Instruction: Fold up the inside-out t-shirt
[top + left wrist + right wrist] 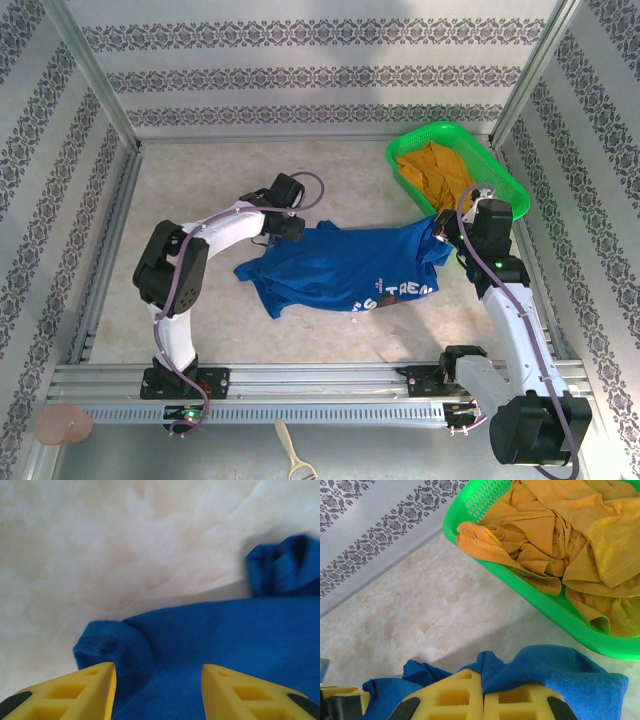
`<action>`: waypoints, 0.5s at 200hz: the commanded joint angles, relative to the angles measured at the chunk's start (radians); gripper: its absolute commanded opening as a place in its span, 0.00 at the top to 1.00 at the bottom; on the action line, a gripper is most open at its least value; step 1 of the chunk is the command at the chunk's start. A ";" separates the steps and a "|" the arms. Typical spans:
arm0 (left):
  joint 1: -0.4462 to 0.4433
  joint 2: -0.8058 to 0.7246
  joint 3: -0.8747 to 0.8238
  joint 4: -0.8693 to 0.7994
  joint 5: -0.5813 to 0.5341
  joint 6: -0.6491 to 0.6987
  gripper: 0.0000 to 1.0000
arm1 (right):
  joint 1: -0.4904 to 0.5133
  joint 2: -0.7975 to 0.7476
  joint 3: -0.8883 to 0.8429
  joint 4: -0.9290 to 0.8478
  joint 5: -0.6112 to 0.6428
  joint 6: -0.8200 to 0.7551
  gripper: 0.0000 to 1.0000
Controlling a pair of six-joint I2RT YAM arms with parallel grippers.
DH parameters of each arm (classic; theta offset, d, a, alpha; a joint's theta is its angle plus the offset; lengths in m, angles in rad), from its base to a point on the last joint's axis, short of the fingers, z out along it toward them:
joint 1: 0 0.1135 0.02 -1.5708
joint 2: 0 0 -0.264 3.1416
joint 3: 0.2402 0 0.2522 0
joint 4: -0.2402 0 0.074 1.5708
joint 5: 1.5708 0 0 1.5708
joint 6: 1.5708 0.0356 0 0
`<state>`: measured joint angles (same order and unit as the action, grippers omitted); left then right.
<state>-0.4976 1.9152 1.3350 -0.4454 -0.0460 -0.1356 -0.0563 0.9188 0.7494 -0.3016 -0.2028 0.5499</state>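
The inside-out t-shirt point(340, 265) is royal blue with white lettering and lies crumpled across the middle of the table. My left gripper point(295, 228) hovers over its upper left edge. In the left wrist view the yellow fingers point(95, 685) stand well apart, open, over blue cloth point(225, 640) and a rolled hem point(107, 642). My right gripper point(447, 235) is at the shirt's upper right corner. In the right wrist view the right gripper point(483, 677) is shut, with a fold of the blue t-shirt point(555, 670) pinched at its fingertips.
A green basket point(392, 160) holding an orange-yellow garment point(435, 165) stands at the back right, just beyond the right gripper; its rim point(545, 610) runs close by. Patterned walls enclose the table. A peach object point(63, 425) and a beige tool point(295, 460) lie in front of the rail.
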 commanded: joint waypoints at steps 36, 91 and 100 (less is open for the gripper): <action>-0.021 0.066 0.038 -0.087 -0.213 0.096 0.51 | 0.010 0.003 0.002 0.045 -0.012 0.007 1.00; -0.037 0.101 0.052 -0.060 -0.227 0.120 0.54 | 0.010 0.004 0.004 0.049 -0.017 0.011 1.00; -0.038 0.108 0.060 -0.061 -0.223 0.123 0.59 | 0.010 0.004 0.004 0.049 -0.017 0.012 1.00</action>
<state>-0.5182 2.0006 1.3586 -0.4931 -0.2413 -0.0475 -0.0544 0.9192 0.7494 -0.2939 -0.2104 0.5507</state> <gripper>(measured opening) 0.458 0.064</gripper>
